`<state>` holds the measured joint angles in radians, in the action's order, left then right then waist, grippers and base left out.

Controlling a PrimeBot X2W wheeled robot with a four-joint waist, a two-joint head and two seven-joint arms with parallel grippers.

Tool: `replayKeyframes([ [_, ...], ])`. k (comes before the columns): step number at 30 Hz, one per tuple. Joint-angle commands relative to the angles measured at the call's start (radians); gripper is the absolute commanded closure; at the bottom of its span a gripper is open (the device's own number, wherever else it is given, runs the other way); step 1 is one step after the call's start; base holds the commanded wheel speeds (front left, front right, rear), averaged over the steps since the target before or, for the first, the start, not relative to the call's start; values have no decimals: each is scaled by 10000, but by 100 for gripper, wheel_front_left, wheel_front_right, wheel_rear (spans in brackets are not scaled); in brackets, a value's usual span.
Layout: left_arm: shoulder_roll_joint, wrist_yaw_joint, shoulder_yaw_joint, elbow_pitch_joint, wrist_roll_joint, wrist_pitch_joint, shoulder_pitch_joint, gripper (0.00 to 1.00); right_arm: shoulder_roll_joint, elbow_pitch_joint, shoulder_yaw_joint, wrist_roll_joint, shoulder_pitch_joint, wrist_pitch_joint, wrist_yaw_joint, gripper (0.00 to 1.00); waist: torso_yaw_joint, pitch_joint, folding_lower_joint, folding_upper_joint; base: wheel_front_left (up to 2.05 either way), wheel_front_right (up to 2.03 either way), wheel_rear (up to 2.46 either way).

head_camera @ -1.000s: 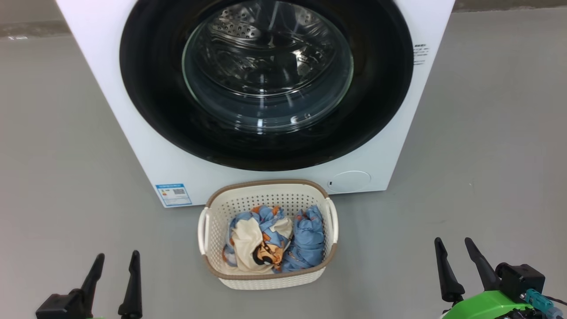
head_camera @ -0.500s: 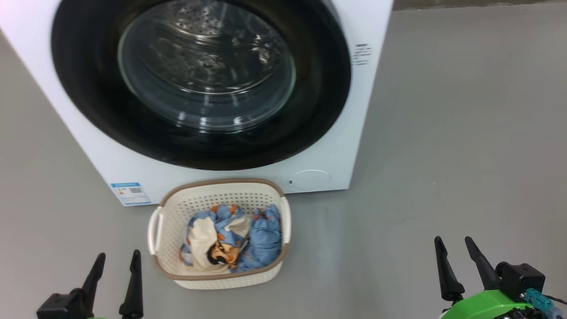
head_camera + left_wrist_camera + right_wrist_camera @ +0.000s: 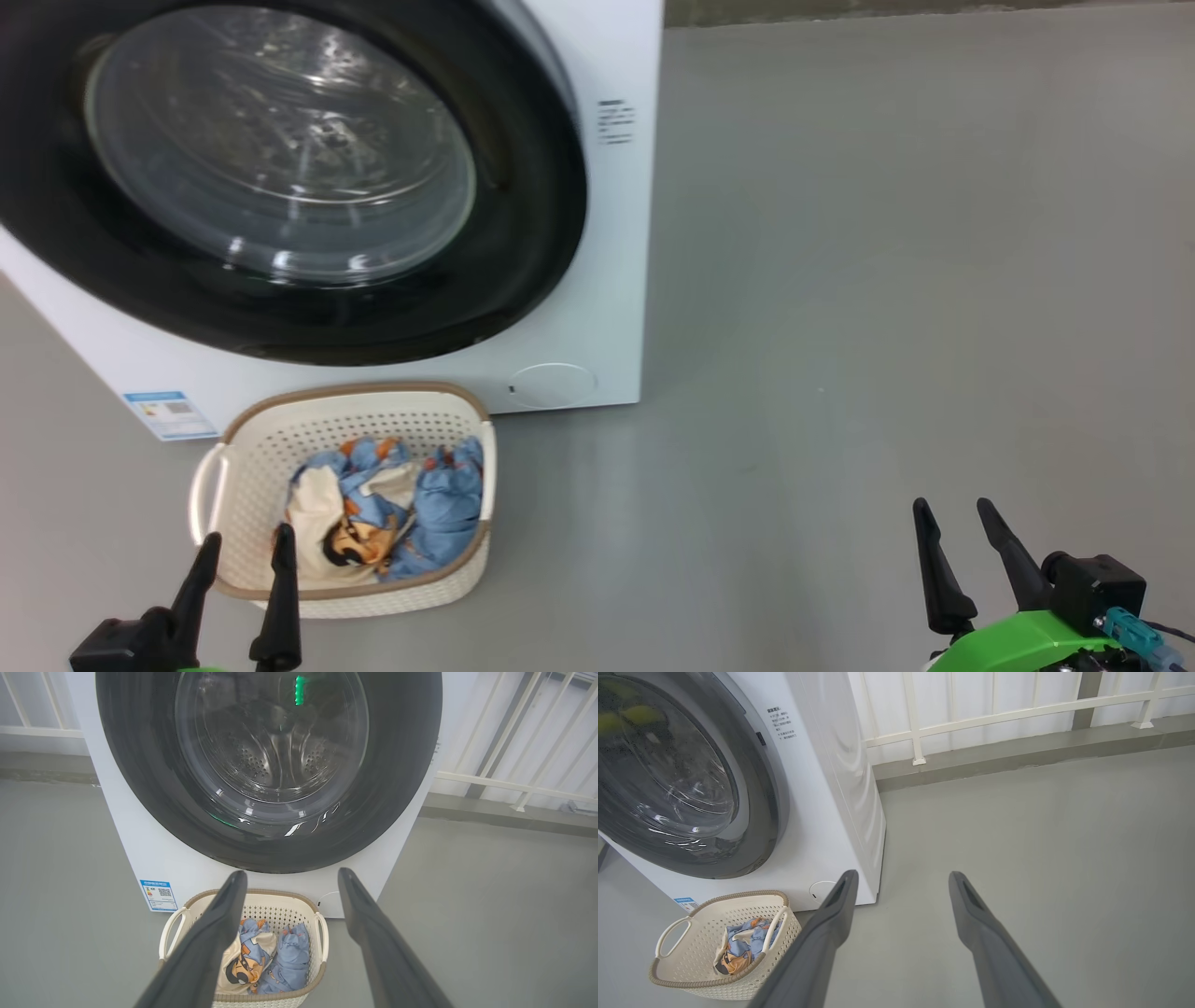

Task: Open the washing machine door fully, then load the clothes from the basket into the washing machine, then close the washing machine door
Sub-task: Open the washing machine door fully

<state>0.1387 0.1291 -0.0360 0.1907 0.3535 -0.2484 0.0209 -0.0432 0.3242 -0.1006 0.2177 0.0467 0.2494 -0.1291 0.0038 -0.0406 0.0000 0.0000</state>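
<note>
In the head view the washer [image 3: 607,280] fills the upper left of the frame. Its black door [image 3: 532,233] lies shut against the white front, and the steel drum shows through the glass. A blue sticker [image 3: 168,413] sits at the washer's lower left corner and a round cap [image 3: 553,385] at its lower right.

The basket [image 3: 245,485] stands on the grey floor [image 3: 887,280] at the lower left of the frame, just in front of the washer. The clothes [image 3: 439,504] lie bunched inside it, blue ones to the right and a cream one with an orange print to the left.

The left gripper [image 3: 248,534] is at the lower left corner, fingers spread and holding nothing; its tips overlap the basket's near edge in the picture. The right gripper [image 3: 953,505] is at the lower right, over bare floor and well apart from the basket, its fingers also spread and empty.

In the right wrist view a white railing [image 3: 994,714] runs across the top of the frame, behind the washer.
</note>
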Motion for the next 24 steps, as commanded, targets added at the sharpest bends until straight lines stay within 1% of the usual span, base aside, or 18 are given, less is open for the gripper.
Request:
replayKeyframes([
  [1, 195, 16, 374, -257, 46, -134, -338, 0, -71, -234, 311, -6, 384, 124, -16, 0, 0, 1, 0, 0, 94, 94, -188],
  [8, 222, 16, 323, -282, 26, -134, -336, 0, -71, -262, 315, -3, 373, 124, -16, 0, 14, -5, 0, 0, 67, 67, -134],
  [14, 188, 16, 276, -257, 27, -134, -310, 0, -71, -304, 340, 74, 416, 124, -16, 0, 33, 3, 0, 0, 19, 19, -39],
  [15, 178, 16, 277, -261, 34, -134, -306, 0, -71, -306, 348, 202, 453, 124, -16, 4, 32, 1, 0, 0, 0, 0, 0],
  [16, 169, 16, 274, -263, 39, -134, -301, 0, -71, -314, 375, 303, 496, 124, -16, 44, 34, 2, 0, 0, 0, 0, 0],
  [17, 160, 16, 272, -268, 43, -134, -298, 0, -71, -350, 428, 378, 555, 124, -16, 62, 33, -13, 0, 0, 0, 0, 0],
  [18, 149, 16, 269, -273, 45, -134, -296, 0, -71, -394, 472, 534, 622, 124, -16, 84, 37, -20, 0, 0, 0, 0, 0],
  [19, 138, 16, 266, -280, 49, -134, -296, 0, -70, -426, 501, 791, 697, 124, -16, 100, 40, -34, 0, 0, 0, 0, 0],
  [21, 119, 16, 258, -300, 57, -134, -305, 0, -70, -519, 595, 1452, 920, 124, -16, 100, 48, -70, 0, 0, 0, 0, 0],
  [24, 96, 16, 256, -326, 73, -134, -347, 0, -70, -866, 686, 2779, 1424, 124, -16, 100, 64, -147, 0, 0, 0, 0, 0],
])
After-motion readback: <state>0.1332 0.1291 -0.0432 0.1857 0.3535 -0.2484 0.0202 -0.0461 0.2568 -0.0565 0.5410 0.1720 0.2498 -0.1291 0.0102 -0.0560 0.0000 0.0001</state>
